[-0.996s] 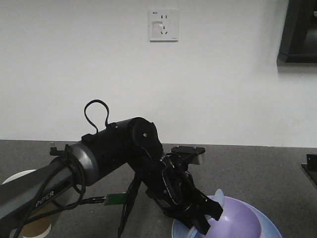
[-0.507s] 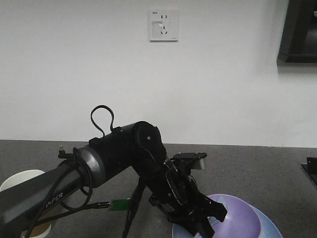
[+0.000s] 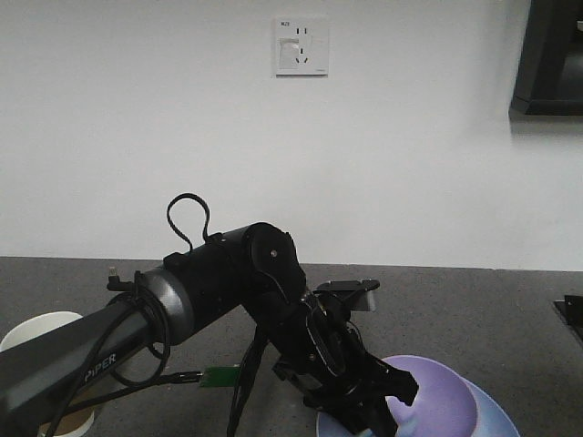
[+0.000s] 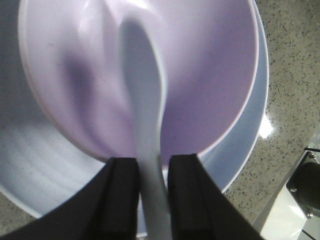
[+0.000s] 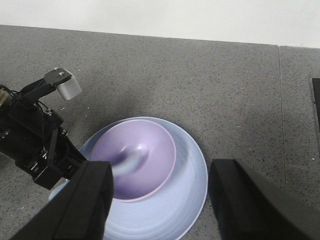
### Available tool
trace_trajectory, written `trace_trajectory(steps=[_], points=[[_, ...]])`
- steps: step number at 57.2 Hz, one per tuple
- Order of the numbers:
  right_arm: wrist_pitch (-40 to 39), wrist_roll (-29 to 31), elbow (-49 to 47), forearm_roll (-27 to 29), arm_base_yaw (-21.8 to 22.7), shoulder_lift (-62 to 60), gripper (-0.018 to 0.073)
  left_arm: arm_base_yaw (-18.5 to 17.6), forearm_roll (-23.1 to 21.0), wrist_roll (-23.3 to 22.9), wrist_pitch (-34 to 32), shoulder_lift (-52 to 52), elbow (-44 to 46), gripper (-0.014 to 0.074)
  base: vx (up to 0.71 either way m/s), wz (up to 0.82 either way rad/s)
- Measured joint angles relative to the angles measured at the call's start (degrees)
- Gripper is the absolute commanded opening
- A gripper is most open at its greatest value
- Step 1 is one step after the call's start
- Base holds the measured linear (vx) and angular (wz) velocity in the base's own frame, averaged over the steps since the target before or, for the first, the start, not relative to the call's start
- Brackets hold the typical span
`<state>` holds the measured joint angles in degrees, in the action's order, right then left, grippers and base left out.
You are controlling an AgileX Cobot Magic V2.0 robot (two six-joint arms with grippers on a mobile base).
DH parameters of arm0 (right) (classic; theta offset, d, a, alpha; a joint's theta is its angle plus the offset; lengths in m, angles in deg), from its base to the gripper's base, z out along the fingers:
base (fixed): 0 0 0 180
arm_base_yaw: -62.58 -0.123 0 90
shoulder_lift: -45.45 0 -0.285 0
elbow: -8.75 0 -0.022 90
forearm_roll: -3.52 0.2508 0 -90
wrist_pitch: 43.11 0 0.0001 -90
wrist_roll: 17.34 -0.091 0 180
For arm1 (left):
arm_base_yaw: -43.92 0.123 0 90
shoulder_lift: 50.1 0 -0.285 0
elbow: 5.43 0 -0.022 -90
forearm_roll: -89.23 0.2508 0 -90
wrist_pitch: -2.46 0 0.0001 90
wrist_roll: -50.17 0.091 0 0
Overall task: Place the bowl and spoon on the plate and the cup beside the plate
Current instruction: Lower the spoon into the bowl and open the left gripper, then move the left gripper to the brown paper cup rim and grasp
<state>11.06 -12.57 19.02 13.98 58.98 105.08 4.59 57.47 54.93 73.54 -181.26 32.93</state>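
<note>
Left wrist view: the left gripper (image 4: 150, 180) is clamped on the stubby handle of the spoon (image 4: 142, 85), whose scoop lies inside the purple bowl (image 4: 210, 65). The bowl sits on the pale blue plate (image 4: 45, 175). The right gripper (image 5: 160, 200) hangs above them, spread wide and empty. The speckled dark-grey countertop (image 5: 200, 75) carries the paper cup (image 3: 36, 332) well to the left. Behind is a white wall (image 3: 410, 164) with a socket (image 3: 301, 45).

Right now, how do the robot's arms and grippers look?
The left arm is black with a grey band, white "PIPER" lettering, looped black cables and a green board. The left gripper has flat black fingers. The right gripper shows two blocky black fingers; its arm is out of view.
</note>
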Motion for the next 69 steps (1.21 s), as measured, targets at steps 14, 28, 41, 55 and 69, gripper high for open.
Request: trace_trajectory(steps=[14,28,41,55,69], points=[[0.0,0.0,0.0,0.0,0.0,0.0,0.0477,0.0,0.3,-0.4,0.2,0.0,3.8,0.037,0.0,0.0],[0.0,0.0,0.0,0.0,0.0,0.0,0.0477,0.0,0.3,-0.7,0.3,0.0,10.2,0.037,0.0,0.0],[0.0,0.0,0.0,-0.1,0.0,0.0,0.0477,-0.1,7.1,-1.0,0.9,2.2,12.1,0.037,0.0,0.0],[0.0,0.0,0.0,-0.2,0.0,0.0,0.0477,-0.1,28.4,-4.8,1.3,12.3,11.5,0.037,0.0,0.0],[0.0,0.0,0.0,-0.3,0.0,0.0,0.0477,3.0,39.0,-4.8,1.3,25.3,-1.9,0.0411,0.0,0.0]])
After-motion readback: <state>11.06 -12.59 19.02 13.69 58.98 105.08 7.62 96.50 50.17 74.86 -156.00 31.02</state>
